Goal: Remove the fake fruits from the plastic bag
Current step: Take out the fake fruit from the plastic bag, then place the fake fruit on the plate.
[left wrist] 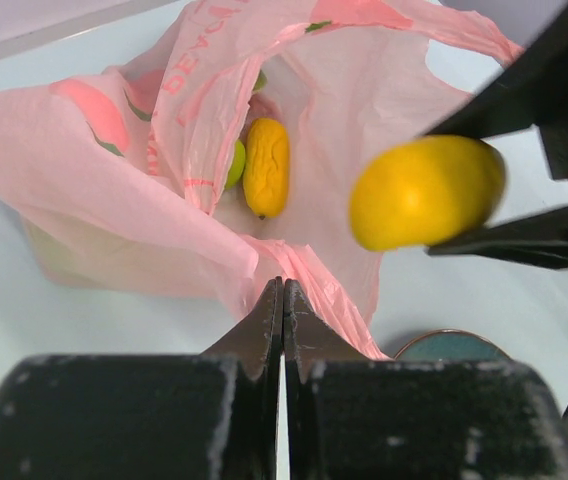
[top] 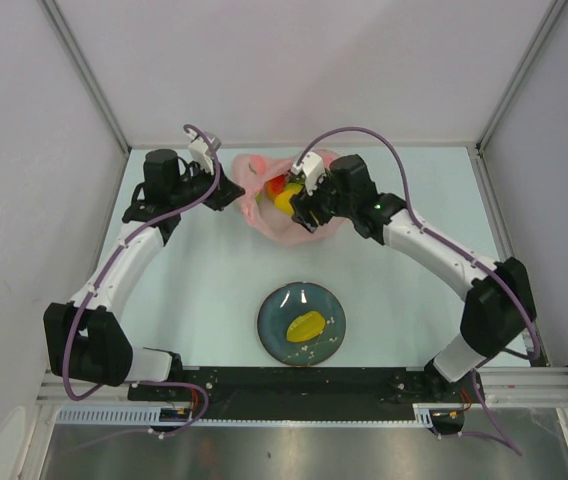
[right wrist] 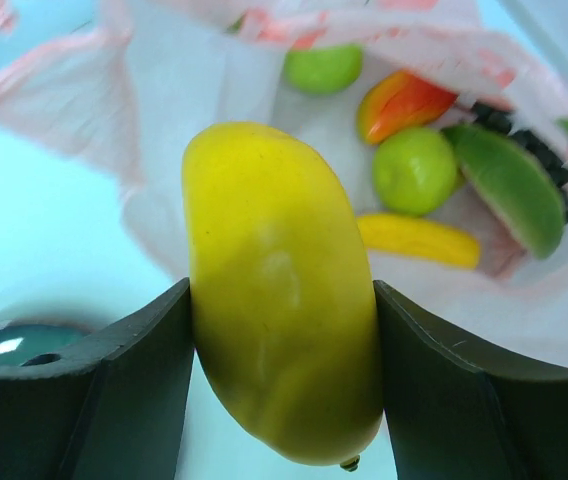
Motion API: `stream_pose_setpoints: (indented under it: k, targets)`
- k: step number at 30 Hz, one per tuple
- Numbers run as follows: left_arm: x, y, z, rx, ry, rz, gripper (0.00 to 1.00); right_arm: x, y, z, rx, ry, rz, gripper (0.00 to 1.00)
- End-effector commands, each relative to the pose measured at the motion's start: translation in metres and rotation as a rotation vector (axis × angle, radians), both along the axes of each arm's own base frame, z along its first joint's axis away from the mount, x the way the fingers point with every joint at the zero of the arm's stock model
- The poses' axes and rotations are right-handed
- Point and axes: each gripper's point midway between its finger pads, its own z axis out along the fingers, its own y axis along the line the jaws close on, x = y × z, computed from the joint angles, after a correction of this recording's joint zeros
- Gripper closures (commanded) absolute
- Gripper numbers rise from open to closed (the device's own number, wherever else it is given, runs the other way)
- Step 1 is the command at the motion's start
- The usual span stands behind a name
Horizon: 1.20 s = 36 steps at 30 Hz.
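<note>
The pink plastic bag [top: 264, 195] lies open at the back of the table. My left gripper [left wrist: 283, 290] is shut on the bag's left edge [left wrist: 304, 270]. My right gripper [right wrist: 282, 330] is shut on a yellow mango [right wrist: 279, 290], held just above the bag's mouth; the mango also shows in the left wrist view [left wrist: 424, 192] and from above [top: 288, 194]. Inside the bag lie a green apple [right wrist: 414, 170], a green pear [right wrist: 322, 68], a red-yellow mango [right wrist: 404, 103], a banana [right wrist: 419, 240], a watermelon slice [right wrist: 509, 185] and dark grapes [right wrist: 489, 117]. A yellow star fruit lies on the plate.
A round dark blue-grey plate [top: 274, 320] sits near the front middle of the table, between the arm bases. White walls close in the table at left, right and back.
</note>
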Motion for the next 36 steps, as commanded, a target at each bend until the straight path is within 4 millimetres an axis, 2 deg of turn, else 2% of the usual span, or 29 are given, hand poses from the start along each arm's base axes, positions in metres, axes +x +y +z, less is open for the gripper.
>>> stream_pose_setpoints:
  k: [1, 2, 4, 5, 6, 9, 10, 13, 19, 23, 31, 36]
  targets:
    - [-0.004, -0.004, 0.017, -0.034, -0.046, -0.02, 1.0, -0.047, -0.019, 0.0, 0.011, 0.082, 0.057, 0.59]
    - [-0.003, -0.005, 0.018, -0.038, -0.046, -0.022, 1.0, -0.054, -0.024, 0.003, 0.014, 0.089, 0.055, 0.58]
    - [-0.003, -0.006, 0.018, -0.047, -0.042, -0.023, 1.0, -0.07, -0.035, -0.016, -0.005, 0.153, 0.051, 0.58]
    - [-0.003, -0.007, 0.019, -0.048, -0.043, -0.025, 1.0, -0.078, -0.039, -0.014, 0.005, 0.159, 0.05, 0.58]
    - [-0.004, -0.008, 0.02, -0.048, -0.045, -0.028, 1.0, -0.087, -0.046, -0.029, -0.006, 0.207, 0.044, 0.57]
    - [-0.006, -0.01, 0.019, -0.04, -0.041, -0.037, 1.0, -0.111, -0.053, -0.04, -0.004, 0.261, 0.073, 0.57]
    - [-0.007, -0.011, 0.018, -0.036, -0.043, -0.043, 1.0, -0.12, -0.056, -0.052, -0.01, 0.3, 0.074, 0.57]
    - [-0.011, -0.014, 0.018, -0.034, -0.042, -0.051, 1.0, -0.13, -0.06, -0.07, -0.015, 0.34, 0.078, 0.57]
    - [-0.014, -0.017, 0.018, -0.031, -0.045, -0.062, 1.0, -0.133, -0.056, -0.092, -0.029, 0.392, 0.086, 0.57]
    - [-0.014, -0.017, 0.023, -0.033, -0.059, -0.062, 1.0, -0.144, -0.046, -0.106, -0.065, 0.415, 0.122, 0.57]
    - [-0.023, -0.015, 0.027, -0.019, -0.079, -0.073, 1.0, -0.167, -0.025, -0.123, -0.111, 0.441, 0.229, 0.57]
    - [-0.03, -0.012, 0.026, -0.009, -0.092, -0.075, 1.0, -0.173, -0.012, -0.13, -0.136, 0.393, 0.312, 0.57]
